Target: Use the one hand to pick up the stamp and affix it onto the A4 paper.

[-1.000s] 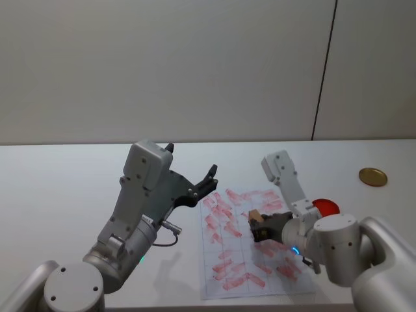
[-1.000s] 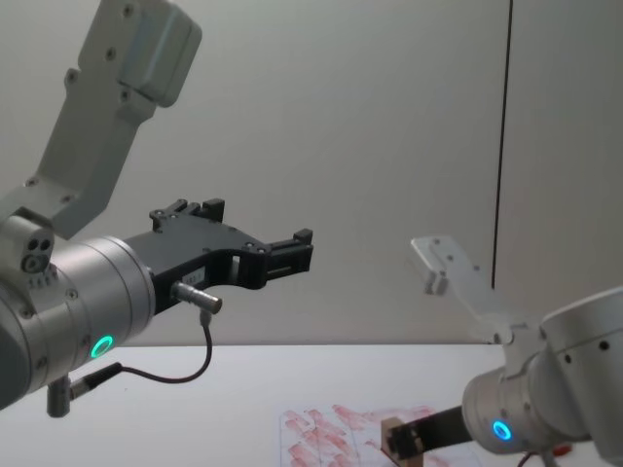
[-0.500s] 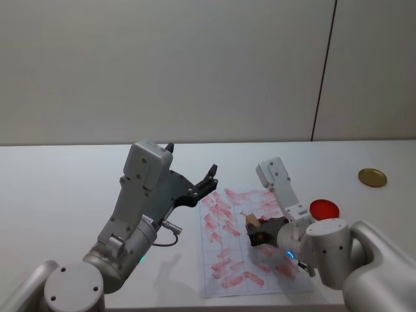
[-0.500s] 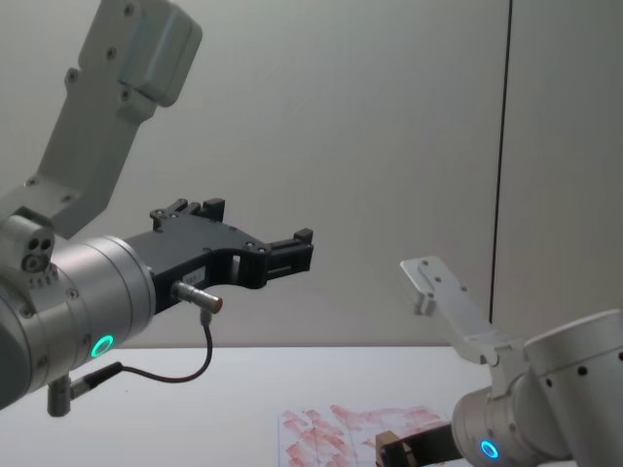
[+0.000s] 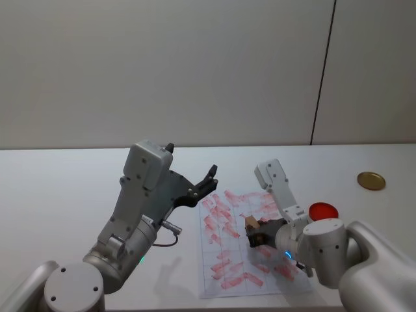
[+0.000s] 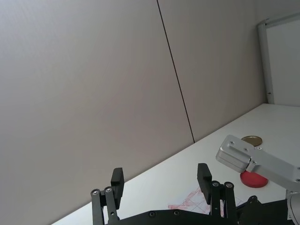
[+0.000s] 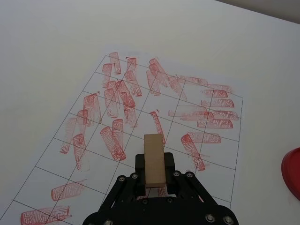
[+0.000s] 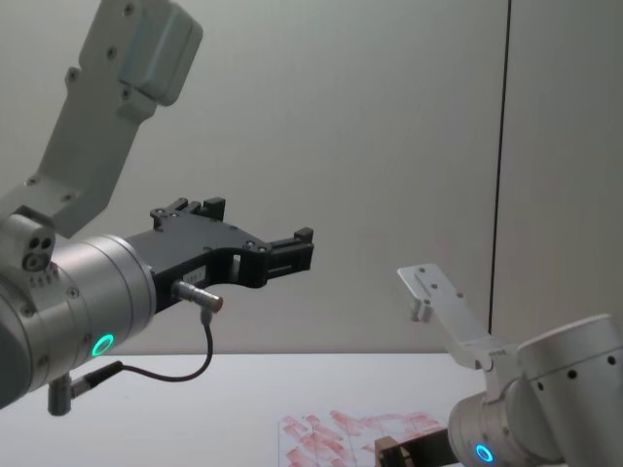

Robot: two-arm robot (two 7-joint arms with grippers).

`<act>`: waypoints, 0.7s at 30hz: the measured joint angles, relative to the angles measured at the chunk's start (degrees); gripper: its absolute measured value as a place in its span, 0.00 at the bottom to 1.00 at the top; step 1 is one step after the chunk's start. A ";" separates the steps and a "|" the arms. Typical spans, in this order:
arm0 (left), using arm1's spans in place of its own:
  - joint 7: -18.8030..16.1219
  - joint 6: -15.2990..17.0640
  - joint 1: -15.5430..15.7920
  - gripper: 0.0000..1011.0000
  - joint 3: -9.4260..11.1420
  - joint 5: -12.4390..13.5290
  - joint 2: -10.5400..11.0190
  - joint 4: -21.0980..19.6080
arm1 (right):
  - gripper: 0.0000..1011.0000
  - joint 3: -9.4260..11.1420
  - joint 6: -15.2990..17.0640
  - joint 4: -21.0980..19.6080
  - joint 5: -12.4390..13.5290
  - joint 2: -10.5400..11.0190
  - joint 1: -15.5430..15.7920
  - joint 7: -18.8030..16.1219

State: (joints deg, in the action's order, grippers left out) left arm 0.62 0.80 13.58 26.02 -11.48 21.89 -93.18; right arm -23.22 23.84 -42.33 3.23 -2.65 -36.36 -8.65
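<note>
On the left, the left hand (image 6: 161,176) hangs raised above the desk (image 5: 65,188), its two fingers spread wide apart and holding nothing; it looks parked.

Right of it, near the front of the desk, lies the A4 paper (image 5: 227,250), a gridded sheet crowded with smeared red marks. It is thin and light and looks loose on the desk, so a sideways drag would likely shift it, and a sticky stamp face could lift it.

Over the middle of the sheet, the right hand (image 7: 154,163) is closed on the stamp (image 7: 154,154), one finger against each long side of the block and the top end standing free above them. Whether its lower face touches the paper I cannot tell.

The stamp is a small wooden block: light, stiff and not fragile, so little squeeze is needed. Its smooth flat sides could let it twist or slide up between the fingers when pressed down, so the hold on the two broad opposite sides, low and square, seems right. The smears on the sheet suggest that wet ink drags easily, so a straight push and a straight lift would suit it best.

Farther right, off the paper, sits the red ink pad (image 5: 323,210), and beyond it, at the far right, a gold lid (image 5: 371,181).
</note>
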 joint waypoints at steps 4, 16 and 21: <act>0.00 0.00 0.00 0.98 0.00 0.00 0.00 0.00 | 0.21 0.21 -0.01 0.87 0.35 -0.21 -0.37 0.09; 0.00 0.00 0.00 0.98 0.00 0.00 0.00 0.00 | 0.21 1.29 -0.01 4.42 2.41 -0.99 -1.98 0.48; 0.00 0.00 0.00 0.98 0.00 0.00 0.00 0.00 | 0.21 1.60 -0.02 5.75 2.98 -1.27 -2.63 0.53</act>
State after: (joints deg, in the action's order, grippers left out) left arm 0.63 0.79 13.59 26.03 -11.48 21.89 -93.18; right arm -21.63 23.82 -36.58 6.22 -3.92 -38.99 -8.13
